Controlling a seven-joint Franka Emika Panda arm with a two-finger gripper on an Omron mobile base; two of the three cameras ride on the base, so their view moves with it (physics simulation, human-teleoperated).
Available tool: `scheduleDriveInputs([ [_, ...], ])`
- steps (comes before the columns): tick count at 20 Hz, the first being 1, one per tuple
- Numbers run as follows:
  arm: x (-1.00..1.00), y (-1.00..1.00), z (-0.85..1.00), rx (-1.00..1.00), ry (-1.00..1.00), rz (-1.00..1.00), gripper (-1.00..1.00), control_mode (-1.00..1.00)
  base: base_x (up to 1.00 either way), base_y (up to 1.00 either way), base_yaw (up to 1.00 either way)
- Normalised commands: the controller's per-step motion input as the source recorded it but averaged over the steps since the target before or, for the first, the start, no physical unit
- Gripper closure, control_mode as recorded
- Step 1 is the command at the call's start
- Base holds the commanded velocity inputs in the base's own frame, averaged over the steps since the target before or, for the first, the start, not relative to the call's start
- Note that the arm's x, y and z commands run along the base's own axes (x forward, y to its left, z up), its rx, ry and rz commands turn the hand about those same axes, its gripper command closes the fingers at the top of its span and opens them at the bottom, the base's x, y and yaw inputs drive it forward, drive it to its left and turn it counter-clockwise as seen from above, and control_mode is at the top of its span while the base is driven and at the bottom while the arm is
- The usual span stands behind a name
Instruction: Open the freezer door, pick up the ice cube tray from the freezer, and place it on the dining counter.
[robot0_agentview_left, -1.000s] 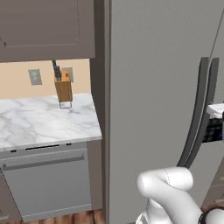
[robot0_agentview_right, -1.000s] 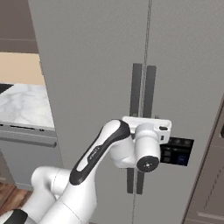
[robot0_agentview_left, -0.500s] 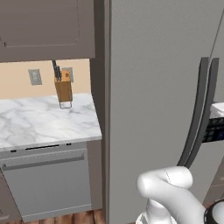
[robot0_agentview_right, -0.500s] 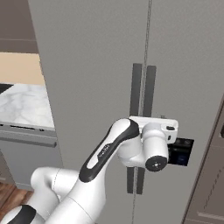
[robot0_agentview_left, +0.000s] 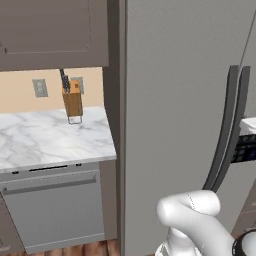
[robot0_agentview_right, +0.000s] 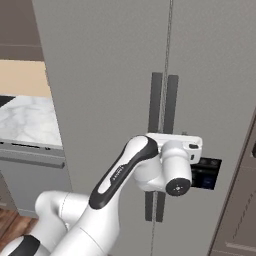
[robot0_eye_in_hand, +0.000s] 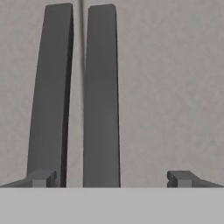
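Before the flat grey freezer door (robot0_agentview_right: 210, 100), spread gripper (robot0_eye_in_hand: 109, 178) frames its dark handle (robot0_eye_in_hand: 101, 96).

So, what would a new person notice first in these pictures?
First, the two dark handles standing side by side, where the two tall grey fridge doors meet. The white arm reaches toward them, and the gripper has its jaws open, the right handle between them. A knife block stands on the marble worktop, left.

In your right base view the arm's wrist covers the middle of both door handles (robot0_agentview_right: 162, 100) and the left part of the black button panel (robot0_agentview_right: 206, 173). In the left base view the panel (robot0_agentview_left: 247, 148) is cut by the right edge. The hand view cuts both handles (robot0_eye_in_hand: 101, 96) at the bottom.
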Motion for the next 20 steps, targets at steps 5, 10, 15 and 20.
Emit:
scheduleDriveInputs([
  [5,0.00,0.17,0.00,0.00,0.00,0.00,-1.00,-1.00,0.00,0.00,0.00],
  [10,0.07,0.00,0.00,0.00,0.00,0.00,-1.00,-1.00,0.00,0.00,0.00],
  [15,0.18,0.01,-0.01,0.00,0.00,0.00,-1.00,-1.00,0.00,0.00,0.00],
  [20,0.08,0.01,0.00,0.00,0.00,0.00,-1.00,-1.00,0.00,0.00,0.00],
])
